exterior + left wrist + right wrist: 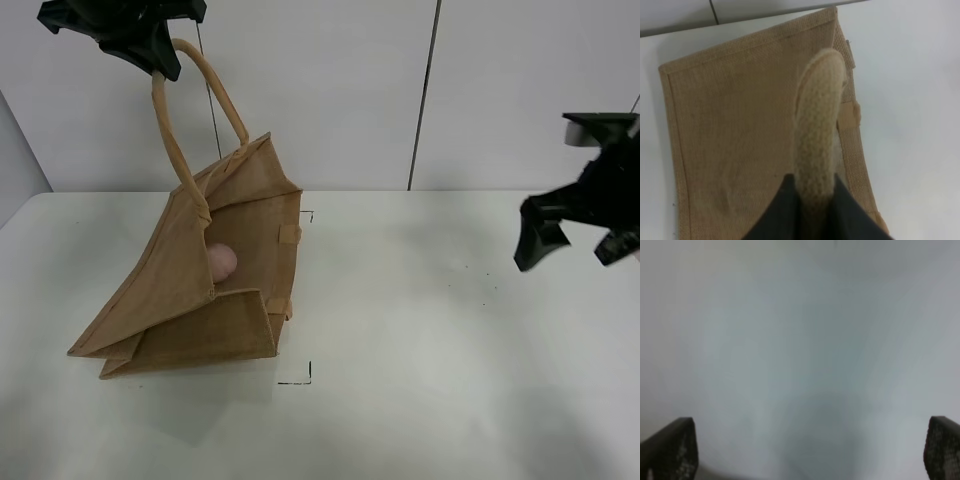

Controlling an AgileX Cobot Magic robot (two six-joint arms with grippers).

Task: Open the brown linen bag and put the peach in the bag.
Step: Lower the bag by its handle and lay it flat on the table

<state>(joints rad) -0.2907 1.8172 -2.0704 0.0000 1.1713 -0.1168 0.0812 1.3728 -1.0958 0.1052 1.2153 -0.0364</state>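
The brown linen bag (170, 290) is being held up by one beige handle (817, 115), which is being pinched in the clenched left claw (158, 62) high above the desk (430, 330). Because the pull is being applied through that handle alone, one panel is being drawn up and away from the rest. The lower part of the bag is being left resting on the desk, so the mouth is being held agape toward the right of the high view.

The peach (222, 262) is being seen inside that opening, lying low against the inner wall just past the raised panel's edge. The placing is therefore being judged as already done.

The right claw (572, 238) is being carried well apart from the bag, above the desk, with its jaws spread wide and nothing between them. In its wrist view only blank surface is being shown between the two tips.

A gentle lowering of the handle is being judged as the sensible next move. With the mouth tilted sideways, the fruit could otherwise be rolled out.
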